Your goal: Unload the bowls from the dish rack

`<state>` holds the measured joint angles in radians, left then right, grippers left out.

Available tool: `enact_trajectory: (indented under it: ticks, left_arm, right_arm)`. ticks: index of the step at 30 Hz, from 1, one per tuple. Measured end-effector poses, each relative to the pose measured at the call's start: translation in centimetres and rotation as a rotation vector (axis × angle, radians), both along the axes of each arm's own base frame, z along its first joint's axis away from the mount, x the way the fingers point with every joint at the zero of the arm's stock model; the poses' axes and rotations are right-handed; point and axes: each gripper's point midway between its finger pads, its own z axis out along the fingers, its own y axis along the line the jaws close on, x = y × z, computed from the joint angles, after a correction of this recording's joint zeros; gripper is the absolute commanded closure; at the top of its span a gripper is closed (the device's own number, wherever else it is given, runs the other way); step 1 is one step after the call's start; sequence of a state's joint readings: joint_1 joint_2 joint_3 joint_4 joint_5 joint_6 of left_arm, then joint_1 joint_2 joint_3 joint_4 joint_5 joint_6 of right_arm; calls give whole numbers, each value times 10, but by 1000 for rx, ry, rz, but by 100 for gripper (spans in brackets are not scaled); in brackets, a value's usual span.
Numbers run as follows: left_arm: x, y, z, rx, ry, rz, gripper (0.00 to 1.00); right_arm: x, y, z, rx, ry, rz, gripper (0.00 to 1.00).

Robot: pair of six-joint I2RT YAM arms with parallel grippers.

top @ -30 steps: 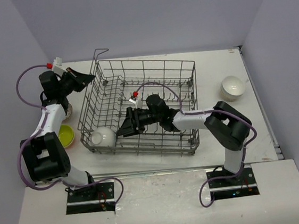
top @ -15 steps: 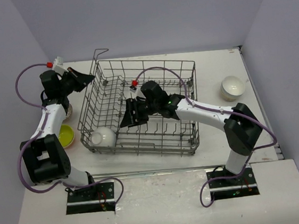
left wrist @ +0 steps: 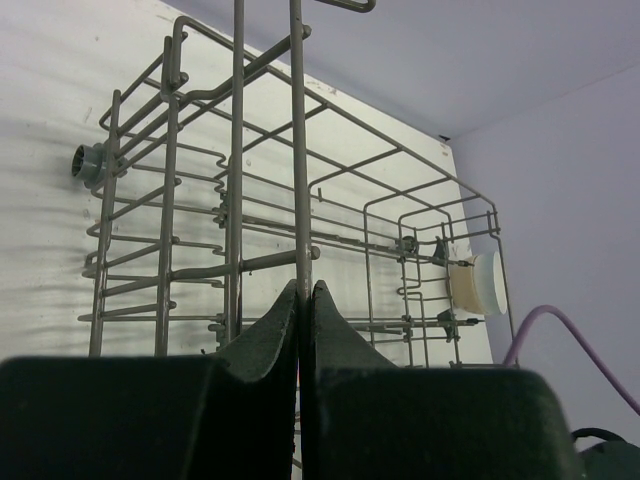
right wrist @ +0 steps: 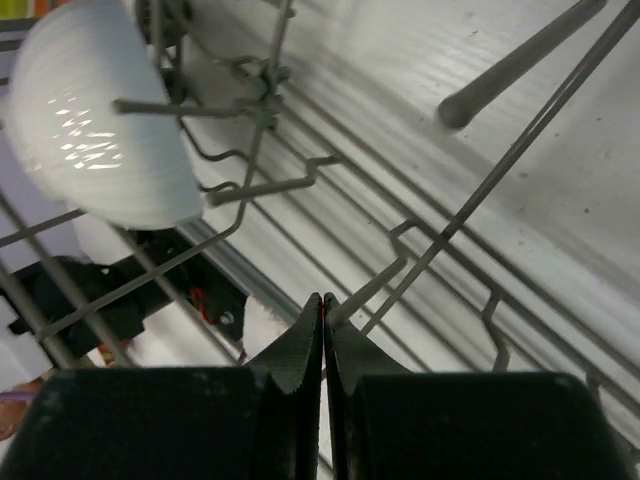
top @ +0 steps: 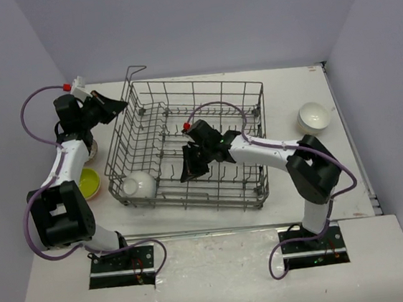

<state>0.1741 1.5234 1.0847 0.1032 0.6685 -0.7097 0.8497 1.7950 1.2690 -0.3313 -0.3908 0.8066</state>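
Dish rack: stands in the middle of the table; one white bowl in the rack sits at its near-left corner
Bowls outside: a white bowl on the table well to the rack's right; a yellow-green bowl just left of the rack
Left gripper: jaws pressed together on an upright wire at the rack's far-left corner, apparently steadying it
Right gripper: down inside the rack, apart from the racked bowl; fingers fully together, holding nothing
Step in hand: judged to be the approach to the last racked bowl; no grasp made yet
Next move calls for: spreading the right fingers, going left past the tines, and taking the bowl's rim without snagging wire
Right wrist view: the racked bowl blurred at upper left and bare wires past the closed tips; confirms an empty grip, which the overhead view cannot
Left wrist view: the wire running down into the closed tips; the overhead view shows only contact at the corner
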Motion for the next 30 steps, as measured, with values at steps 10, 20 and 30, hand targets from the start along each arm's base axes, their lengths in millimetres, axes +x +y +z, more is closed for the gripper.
enact_trajectory:
  ticks: [10,20,30]
  left_arm:
    - [0,0,0,12,-4,-2,100]
    - [1,0,-1,18,-3,9,100]
    - [3,1,-1,23,-5,27,100]
  right_arm:
    - [21,-6,-33,-116,52,-32,100]
    - [41,-24,-30,-103,109,-38,100]
    - [53,-29,-20,-86,109,4,92]
